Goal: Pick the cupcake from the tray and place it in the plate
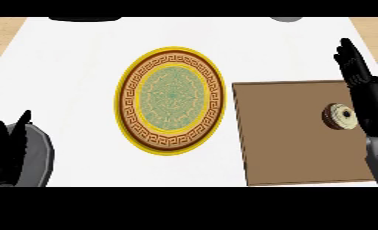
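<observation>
Cupcake (341,116), seen from above as a cream ring with a dark rim, resting on the brown tray (295,139) near the tray's right edge, about midway between its near and far sides. The tray lies flat on the white counter (74,74) at the right of the scene. Plate (170,100), round with a yellow rim, a brown patterned band and a green patterned centre, lies on the counter left of the tray, close beside it but apart; nothing rests on it. Right hand (359,81), black, enters along the right edge with fingers straight and pointing toward the far side, released and grasping nothing; it lies just right of the cupcake, and contact between the two cannot be determined. Left hand (13,141), black, over a grey round dish, shows at the near left corner, fingers up and relaxed, holding nothing, well apart from the plate.
</observation>
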### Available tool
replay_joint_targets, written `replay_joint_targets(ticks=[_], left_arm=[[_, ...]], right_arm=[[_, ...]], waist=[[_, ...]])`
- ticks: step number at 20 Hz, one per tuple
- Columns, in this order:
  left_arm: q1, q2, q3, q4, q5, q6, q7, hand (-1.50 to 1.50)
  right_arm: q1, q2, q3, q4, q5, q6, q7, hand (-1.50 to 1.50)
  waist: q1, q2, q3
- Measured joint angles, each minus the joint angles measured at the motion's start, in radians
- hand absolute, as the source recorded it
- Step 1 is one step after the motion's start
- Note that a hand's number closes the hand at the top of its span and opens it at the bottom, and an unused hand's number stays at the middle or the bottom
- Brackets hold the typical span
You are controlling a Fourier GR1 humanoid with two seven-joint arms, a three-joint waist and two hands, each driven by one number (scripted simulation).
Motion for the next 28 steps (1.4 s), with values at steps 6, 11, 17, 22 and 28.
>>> replay_joint_targets(ticks=[6,11,17,22,28], left_arm=[[0.29,0.064,-0.073,-0.296,0.039,-0.016,0.155,0.0],[0.403,0.078,-0.041,-0.407,0.102,0.026,0.212,0.0],[0.343,0.071,0.01,-0.517,0.116,0.041,0.134,0.0],[0.088,0.078,0.029,-0.578,0.074,-0.027,-0.004,0.0],[-0.124,0.043,0.005,-0.475,0.042,-0.094,-0.088,0.0]], right_arm=[[-0.111,0.062,0.006,0.058,-0.006,-0.013,0.018,1.5],[-0.081,-0.047,0.053,0.176,0.164,-0.058,0.109,-1.5],[-0.106,0.056,0.019,0.211,0.182,-0.21,0.118,-1.5],[-0.149,0.151,0.012,0.216,0.268,-0.4,0.08,-1.5],[-0.212,0.066,0.051,0.224,0.455,-0.453,0.317,-1.5]], waist=[[0.045,-0.017,0.041],[0.003,-0.014,0.014],[-0.063,-0.023,0.013],[-0.08,-0.002,0.012],[-0.059,0.001,0.008]])
